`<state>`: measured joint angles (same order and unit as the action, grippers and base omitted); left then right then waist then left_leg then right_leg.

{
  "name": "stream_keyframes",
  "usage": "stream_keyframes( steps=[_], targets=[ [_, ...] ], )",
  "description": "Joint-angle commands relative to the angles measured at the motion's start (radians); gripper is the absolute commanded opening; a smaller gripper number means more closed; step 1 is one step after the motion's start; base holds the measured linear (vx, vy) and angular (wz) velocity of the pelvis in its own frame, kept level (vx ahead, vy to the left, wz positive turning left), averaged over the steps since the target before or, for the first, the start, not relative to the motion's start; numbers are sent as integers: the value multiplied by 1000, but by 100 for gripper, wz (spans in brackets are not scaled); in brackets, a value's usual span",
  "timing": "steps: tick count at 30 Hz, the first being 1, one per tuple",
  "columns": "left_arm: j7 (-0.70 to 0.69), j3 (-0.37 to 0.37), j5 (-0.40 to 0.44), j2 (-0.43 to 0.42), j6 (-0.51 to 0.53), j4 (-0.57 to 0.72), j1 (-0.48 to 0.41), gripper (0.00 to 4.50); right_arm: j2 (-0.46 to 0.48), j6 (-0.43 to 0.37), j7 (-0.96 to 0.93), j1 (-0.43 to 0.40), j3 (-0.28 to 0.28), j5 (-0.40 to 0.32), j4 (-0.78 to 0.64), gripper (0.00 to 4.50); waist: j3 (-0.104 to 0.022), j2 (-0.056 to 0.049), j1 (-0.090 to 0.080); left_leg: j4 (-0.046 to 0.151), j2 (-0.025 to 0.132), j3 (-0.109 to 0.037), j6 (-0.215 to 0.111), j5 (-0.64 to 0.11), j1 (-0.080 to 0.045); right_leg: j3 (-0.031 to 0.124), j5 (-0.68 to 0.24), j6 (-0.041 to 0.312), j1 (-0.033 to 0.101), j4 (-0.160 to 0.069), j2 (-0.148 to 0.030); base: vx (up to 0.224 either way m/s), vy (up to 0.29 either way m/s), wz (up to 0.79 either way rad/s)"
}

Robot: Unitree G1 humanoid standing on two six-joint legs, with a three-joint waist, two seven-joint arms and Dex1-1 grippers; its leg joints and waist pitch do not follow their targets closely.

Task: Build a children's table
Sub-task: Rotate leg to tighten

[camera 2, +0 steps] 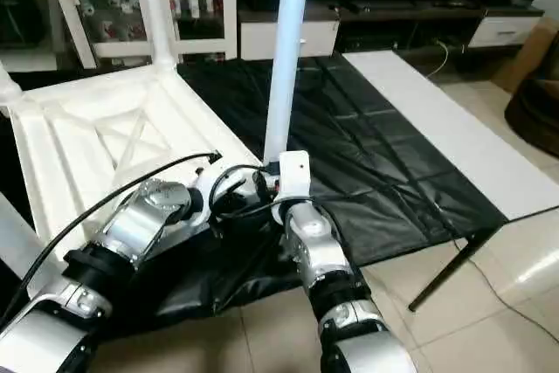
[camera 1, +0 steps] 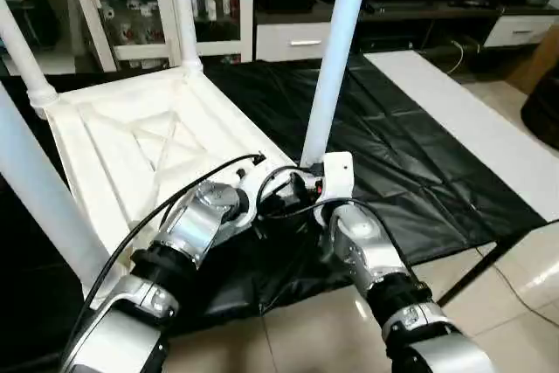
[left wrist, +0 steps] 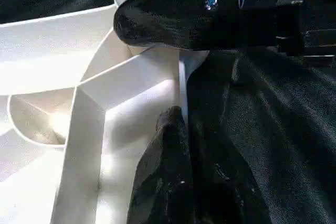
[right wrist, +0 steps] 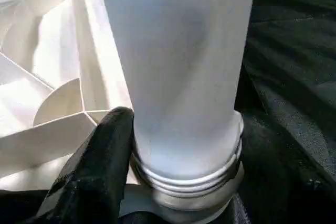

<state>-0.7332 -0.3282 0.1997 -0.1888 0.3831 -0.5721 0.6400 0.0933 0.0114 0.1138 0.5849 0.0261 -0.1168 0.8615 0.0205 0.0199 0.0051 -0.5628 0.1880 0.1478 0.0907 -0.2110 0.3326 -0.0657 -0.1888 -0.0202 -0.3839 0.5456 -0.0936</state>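
On a black sheet spread over a work table, the tabletop lies upside down, its X-ribbed underside facing up, so the corner sockets are open from above. That is presumably why it lies this way: each leg can be dropped in and turned from overhead. Three legs stand in other corners, and the fourth leg rises at the near right corner, its long axis near upright with a slight lean, threaded end down in the socket. The wrist view shows thread rings still above the socket rim, so I judge it not yet screwed home. The right gripper wraps the leg's base, fingers spread about as wide as the tube and pressed against it, a hold suited to twisting it. The left gripper sits beside it at the tabletop's edge, fingers pinched together on the thin outer wall, likely steadying the top against the turning.
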Motion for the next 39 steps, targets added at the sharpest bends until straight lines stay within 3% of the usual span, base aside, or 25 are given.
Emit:
stream_keyframes(
  steps=[1, 6, 9, 11, 13, 14, 16, 17, 19, 21, 24, 30, 38, 39],
  targets=[
    [-14, -57, 18, 13, -5, -46, -34, 0, -6, -27, 91, -22, 32, -8, -30, 346, -19, -9, 6, 98, 30, -12, 12, -532, 4, 29, -464, 140, 8, -73, -50, 0, 0, 0],
    [-45, -67, 22, -8, -10, -37, -45, 0, -43, -65, 175, -48, 25, -23, -98, 381, -22, -8, 21, 96, 34, -2, -7, -432, 6, 37, -403, 162, 13, -67, -52, 0, 0, 0],
    [-103, -91, 24, -34, -17, -21, -57, 0, -127, -96, 307, -88, 67, -20, -197, 400, -24, -12, 37, 95, 36, 3, -10, -369, 10, 38, -348, 169, 20, -60, -51, 0, 0, 0],
    [-171, -116, 21, -59, -32, -8, -67, 0, -228, -130, 436, -129, 107, -17, -299, 422, -24, -5, 43, 92, 36, 7, -17, -332, 10, 40, -299, 181, 22, -55, -47, 0, 0, 0],
    [-188, -121, 19, -64, -40, -5, -69, 0, -249, -139, 466, -137, 113, -17, -320, 434, -28, -5, 53, 84, 37, 18, -39, -295, 1, 45, -257, 205, 18, -49, -46, 63, -26, 12],
    [-254, -146, 16, -87, -27, 14, -78, 0, -315, -152, 571, -160, 131, -28, -381, 443, -29, -7, 55, 82, 38, 21, -41, -282, 0, 45, -243, 214, 19, -47, -46, 70, -27, 14],
    [-316, -169, 11, -109, -31, 34, -87, 0, -359, -154, 642, -175, 144, -38, -421, 443, -33, -7, 62, 77, 40, 24, -56, -216, 8, 44, -166, 233, 29, -34, -46, 76, -30, 7],
    [-374, -191, 6, -131, -37, 56, -97, 0, -397, -159, 706, -189, 154, -45, -456, 443, -35, -11, 65, 70, 40, 31, -63, -162, 5, 44, -88, 254, 25, -24, -42, 83, -29, 5],
    [-486, -233, -10, -176, -36, 106, -115, 0, -473, -163, 819, -211, 176, -55, -509, 443, -38, -8, 77, 59, 38, 34, -97, -82, 9, 43, 41, 284, 35, -6, -41, 73, -19, 5],
    [-528, -251, -16, -196, -36, 129, -121, 0, -516, -185, 886, -227, 187, -72, -548, 443, -38, -10, 86, 56, 38, 37, -113, -52, 2, 42, 73, 300, 33, -2, -40, 30, -4, 1],
    [-566, -268, -20, -213, -25, 149, -124, 0, -563, -217, 967, -243, 199, -107, -589, 443, -37, -10, 93, 58, 42, 34, -117, -67, 3, 40, 36, 306, 39, -2, -42, 0, 0, 0],
    [-657, -304, -30, -254, 15, 207, -133, 0, -601, -247, 1066, -247, 223, -130, -632, 443, -29, -11, 92, 71, 46, 32, -49, -181, -1, 42, -161, 265, 35, -21, -47, 0, 0, 0],
    [-680, -304, -22, -268, 31, 237, -141, 0, -611, -309, 1149, -237, 255, -156, -650, 443, -37, -10, 92, 65, 43, 30, -60, -112, 3, 40, -75, 276, 42, -9, -43, 0, 0, 0],
    [-680, -304, -22, -269, 33, 239, -141, 0, -613, -312, 1154, -236, 259, -154, -648, 427, -38, -8, 92, 63, 42, 31, -62, -98, 4, 40, -60, 278, 42, -7, -44, 0, 0, 0]
  ],
)
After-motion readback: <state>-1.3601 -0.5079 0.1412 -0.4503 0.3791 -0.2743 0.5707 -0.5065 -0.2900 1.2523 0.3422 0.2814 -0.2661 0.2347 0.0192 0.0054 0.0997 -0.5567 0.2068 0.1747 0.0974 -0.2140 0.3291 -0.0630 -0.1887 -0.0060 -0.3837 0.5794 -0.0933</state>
